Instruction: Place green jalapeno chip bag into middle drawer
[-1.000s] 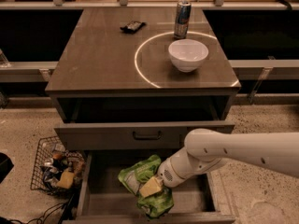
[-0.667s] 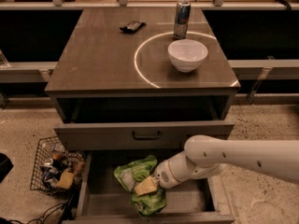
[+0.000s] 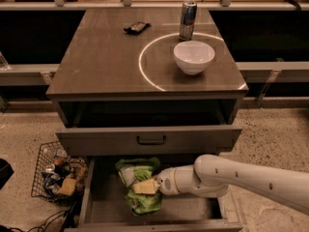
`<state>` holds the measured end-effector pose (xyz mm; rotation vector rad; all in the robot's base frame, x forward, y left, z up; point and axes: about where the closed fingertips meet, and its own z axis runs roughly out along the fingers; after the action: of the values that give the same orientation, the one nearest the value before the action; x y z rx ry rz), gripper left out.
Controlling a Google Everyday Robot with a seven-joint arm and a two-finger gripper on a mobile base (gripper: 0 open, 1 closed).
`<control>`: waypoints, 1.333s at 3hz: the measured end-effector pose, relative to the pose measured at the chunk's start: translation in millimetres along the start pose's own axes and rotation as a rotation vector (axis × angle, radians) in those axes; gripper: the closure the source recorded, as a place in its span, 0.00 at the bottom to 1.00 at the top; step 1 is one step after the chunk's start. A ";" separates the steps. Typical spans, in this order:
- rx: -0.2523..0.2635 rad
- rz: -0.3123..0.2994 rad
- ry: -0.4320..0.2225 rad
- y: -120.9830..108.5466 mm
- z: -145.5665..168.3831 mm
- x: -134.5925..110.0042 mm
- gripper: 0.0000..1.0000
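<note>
The green jalapeno chip bag (image 3: pixel 135 171) is bright green and crumpled, and it sits inside the middle drawer (image 3: pixel 87 193), the wide open box at the bottom, left of its middle. My gripper (image 3: pixel 145 186) reaches in from the right on a white arm and is shut on the bag's middle. Its yellowish fingertips (image 3: pixel 139 187) press on the foil. The bag's lower end (image 3: pixel 144 203) seems to touch the drawer floor.
Above it, the drawer with the small dark handle (image 3: pixel 150 140) is pulled out a little and overhangs the back of the middle drawer. On the cabinet top stand a white bowl (image 3: pixel 194 57), a can (image 3: pixel 188 20) and a small dark packet (image 3: pixel 136 27). A wire basket (image 3: pixel 58 175) of items stands on the floor at the left.
My gripper has carried the bag leftward and slightly deeper into the middle drawer. The arm has stretched further left with it.
</note>
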<state>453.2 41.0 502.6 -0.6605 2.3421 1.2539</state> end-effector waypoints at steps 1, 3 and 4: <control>-0.003 0.000 0.011 1.6 1.2 2.5 0.77; -0.009 -0.001 0.015 3.9 4.2 3.3 0.23; -0.012 -0.002 0.017 5.1 5.7 3.7 0.00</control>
<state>447.9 47.5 501.0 -0.6802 2.3486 1.2673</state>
